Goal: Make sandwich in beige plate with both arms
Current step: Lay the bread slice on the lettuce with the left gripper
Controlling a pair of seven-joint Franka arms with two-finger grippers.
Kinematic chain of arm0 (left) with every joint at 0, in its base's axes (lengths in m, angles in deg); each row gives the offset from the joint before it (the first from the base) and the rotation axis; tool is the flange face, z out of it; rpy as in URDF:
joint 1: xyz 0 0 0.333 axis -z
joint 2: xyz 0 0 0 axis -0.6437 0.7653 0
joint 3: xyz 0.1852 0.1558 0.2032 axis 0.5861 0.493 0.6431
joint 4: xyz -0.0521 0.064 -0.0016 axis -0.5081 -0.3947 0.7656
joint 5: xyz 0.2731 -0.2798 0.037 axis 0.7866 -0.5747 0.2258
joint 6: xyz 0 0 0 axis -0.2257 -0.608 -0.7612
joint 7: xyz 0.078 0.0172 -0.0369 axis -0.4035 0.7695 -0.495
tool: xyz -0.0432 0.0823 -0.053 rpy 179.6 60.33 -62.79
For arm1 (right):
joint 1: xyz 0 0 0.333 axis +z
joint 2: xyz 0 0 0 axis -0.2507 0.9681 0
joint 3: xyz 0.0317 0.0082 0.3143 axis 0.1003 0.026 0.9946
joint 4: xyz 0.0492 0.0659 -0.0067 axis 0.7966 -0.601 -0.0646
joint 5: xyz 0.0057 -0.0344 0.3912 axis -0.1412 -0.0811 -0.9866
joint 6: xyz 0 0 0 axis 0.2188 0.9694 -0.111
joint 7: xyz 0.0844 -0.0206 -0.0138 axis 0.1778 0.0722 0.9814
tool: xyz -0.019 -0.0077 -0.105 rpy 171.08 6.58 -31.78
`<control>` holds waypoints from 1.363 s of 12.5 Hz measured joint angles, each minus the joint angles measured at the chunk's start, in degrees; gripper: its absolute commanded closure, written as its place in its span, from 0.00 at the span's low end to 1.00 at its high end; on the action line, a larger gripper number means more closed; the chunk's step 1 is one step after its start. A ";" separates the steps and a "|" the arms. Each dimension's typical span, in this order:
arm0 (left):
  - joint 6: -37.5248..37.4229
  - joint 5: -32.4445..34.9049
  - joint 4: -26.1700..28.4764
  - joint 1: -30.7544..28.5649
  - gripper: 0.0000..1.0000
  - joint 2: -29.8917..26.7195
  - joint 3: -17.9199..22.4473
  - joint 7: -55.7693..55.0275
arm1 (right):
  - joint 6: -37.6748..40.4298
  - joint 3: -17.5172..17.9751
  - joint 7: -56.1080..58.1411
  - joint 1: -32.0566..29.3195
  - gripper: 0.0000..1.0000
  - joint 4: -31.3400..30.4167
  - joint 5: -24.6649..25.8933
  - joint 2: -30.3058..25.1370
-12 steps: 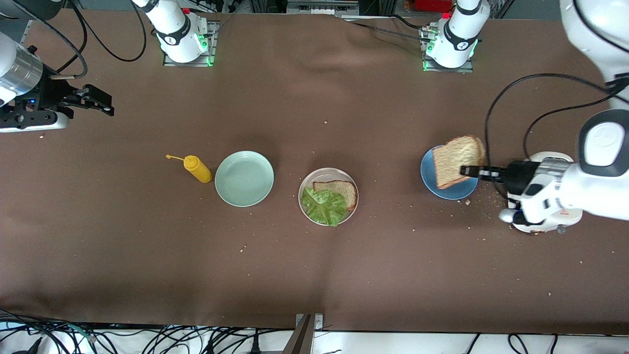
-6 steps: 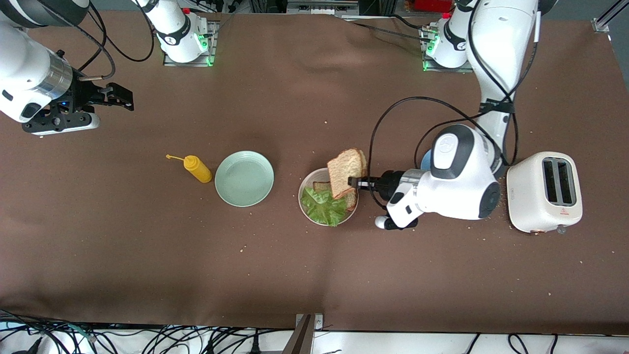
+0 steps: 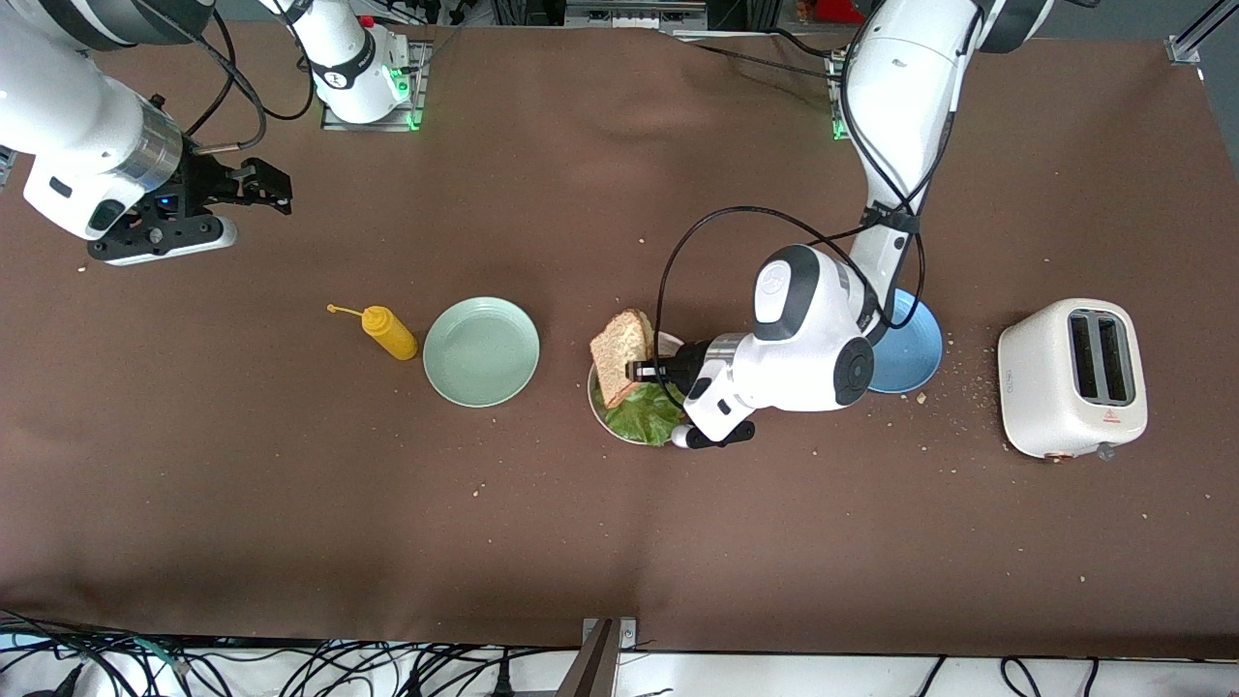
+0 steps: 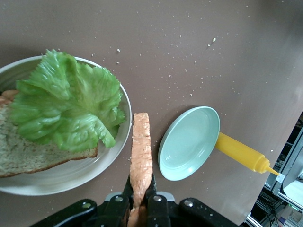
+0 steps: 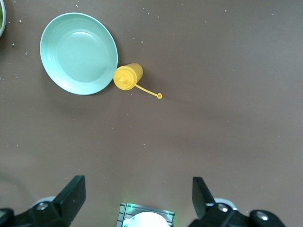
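My left gripper (image 3: 640,369) (image 4: 140,187) is shut on a brown bread slice (image 3: 619,356) (image 4: 141,151), which stands on edge in the air. It hangs over the rim of the beige plate (image 3: 602,414) (image 4: 71,175) toward the right arm's end. On that plate lies a second bread slice (image 4: 33,151), partly covered by a ruffled green lettuce leaf (image 3: 649,411) (image 4: 66,106). My right gripper (image 3: 271,189) (image 5: 139,189) is open and holds nothing, up in the air near the right arm's end of the table.
A mint green plate (image 3: 481,351) (image 5: 78,53) lies beside the beige plate, with a yellow squeeze bottle (image 3: 389,332) (image 5: 128,76) next to it. A blue plate (image 3: 915,348) and a white toaster (image 3: 1072,378) are toward the left arm's end. Crumbs dot the brown cloth.
My left arm has carried the bread slice from over the blue plate to over the beige plate. My right gripper has drifted a little toward the table's middle, still open.
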 measured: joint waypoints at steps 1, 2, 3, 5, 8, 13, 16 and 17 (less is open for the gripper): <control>0.80 0.00 0.01 0.29 1.00 0.48 0.00 -0.02 | 0.00 0.00 0.00 -0.01 0.00 0.00 0.00 0.04; 1.34 0.00 0.02 0.44 1.00 0.82 0.01 -0.02 | 0.01 -0.01 0.00 -0.01 0.00 0.00 0.00 0.05; 1.74 0.00 0.04 0.52 1.00 1.10 0.01 -0.04 | 0.01 -0.01 0.00 -0.01 0.00 0.01 0.00 0.05; 3.21 0.00 0.05 0.62 1.00 1.78 0.04 -0.04 | 0.00 -0.02 0.00 -0.01 0.00 0.32 0.01 0.01; 4.14 0.00 0.09 0.89 1.00 2.52 0.05 -0.05 | -1.90 -0.10 0.00 -0.06 0.00 0.79 0.18 -0.06; 5.77 0.00 0.27 1.22 0.75 3.89 0.32 -0.04 | -9.48 -0.57 0.00 -0.72 0.00 1.41 0.68 1.03; 5.83 0.00 0.65 0.60 0.60 4.03 1.11 0.01 | -9.80 -0.92 0.00 -1.27 0.00 1.96 0.72 1.58; 5.84 0.20 0.76 0.46 0.49 4.15 1.39 0.09 | -9.80 -1.01 0.00 -1.46 0.00 1.97 0.72 1.61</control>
